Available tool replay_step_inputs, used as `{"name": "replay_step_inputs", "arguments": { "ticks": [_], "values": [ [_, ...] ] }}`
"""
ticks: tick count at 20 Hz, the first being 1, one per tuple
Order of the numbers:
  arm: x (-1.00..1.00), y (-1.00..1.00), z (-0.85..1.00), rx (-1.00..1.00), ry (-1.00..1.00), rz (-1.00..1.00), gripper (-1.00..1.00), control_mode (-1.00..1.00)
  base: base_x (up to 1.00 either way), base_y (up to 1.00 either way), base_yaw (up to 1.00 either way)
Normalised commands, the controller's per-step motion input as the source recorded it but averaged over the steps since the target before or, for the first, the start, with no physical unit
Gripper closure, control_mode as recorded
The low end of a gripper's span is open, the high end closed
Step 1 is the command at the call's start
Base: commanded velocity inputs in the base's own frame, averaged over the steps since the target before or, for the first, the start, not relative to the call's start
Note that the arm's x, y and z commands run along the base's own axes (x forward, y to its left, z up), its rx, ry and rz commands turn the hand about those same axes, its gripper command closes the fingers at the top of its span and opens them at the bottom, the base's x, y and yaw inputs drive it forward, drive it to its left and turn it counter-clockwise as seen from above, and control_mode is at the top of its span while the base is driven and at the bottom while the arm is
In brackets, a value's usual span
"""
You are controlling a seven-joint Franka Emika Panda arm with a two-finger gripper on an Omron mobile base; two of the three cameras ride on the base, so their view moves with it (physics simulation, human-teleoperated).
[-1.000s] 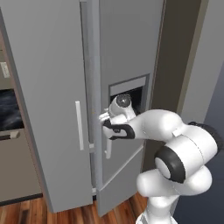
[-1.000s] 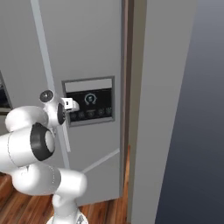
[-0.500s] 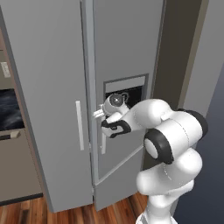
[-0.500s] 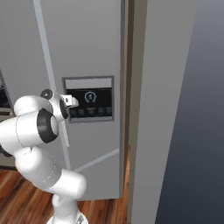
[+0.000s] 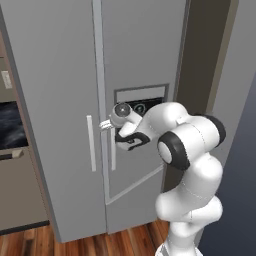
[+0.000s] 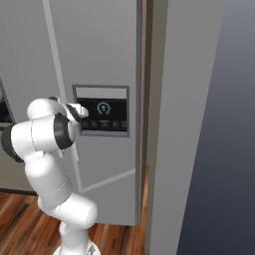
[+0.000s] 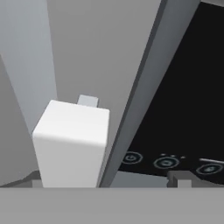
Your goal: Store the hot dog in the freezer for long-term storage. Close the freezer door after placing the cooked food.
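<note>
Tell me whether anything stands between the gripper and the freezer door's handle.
Nothing visible does. The gripper is already at the freezer door, right by its slim handle, just left of the dark dispenser panel. In the hand view the handle sits directly ahead.

You see a tall light-grey freezer door (image 5: 142, 60) with a black dispenser panel (image 6: 104, 116) showing pale ring icons, a slim silver-white vertical handle (image 5: 113, 150), a plain grey neighbouring door (image 5: 50, 100), a reddish-brown wood-plank floor (image 5: 75, 240), a white arm with dark joints (image 5: 185, 145).

Base views flank the freezer door (image 5: 140, 100); hand view (close) faces it.
</note>
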Motion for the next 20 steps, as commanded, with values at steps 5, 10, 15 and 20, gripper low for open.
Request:
{"name": "replay_step_inputs", "arguments": {
  "ticks": [5, 10, 15, 20],
  "values": [
    [0.42, 0.02, 0.00, 0.00, 0.00, -0.07, -1.00, -1.00, 0.00, 0.00, 0.00],
    [0.47, 0.00, 0.00, 0.00, 0.00, -0.06, -1.00, -1.00, 0.00, 0.00, 0.00],
    [0.47, 0.00, 0.00, 0.00, 0.00, -0.06, -1.00, -1.00, 0.00, 0.00, 0.00],
    [0.09, 0.00, 0.06, 0.00, 0.01, -0.07, -1.00, -1.00, 0.00, 0.00, 0.00]
  ]
}}
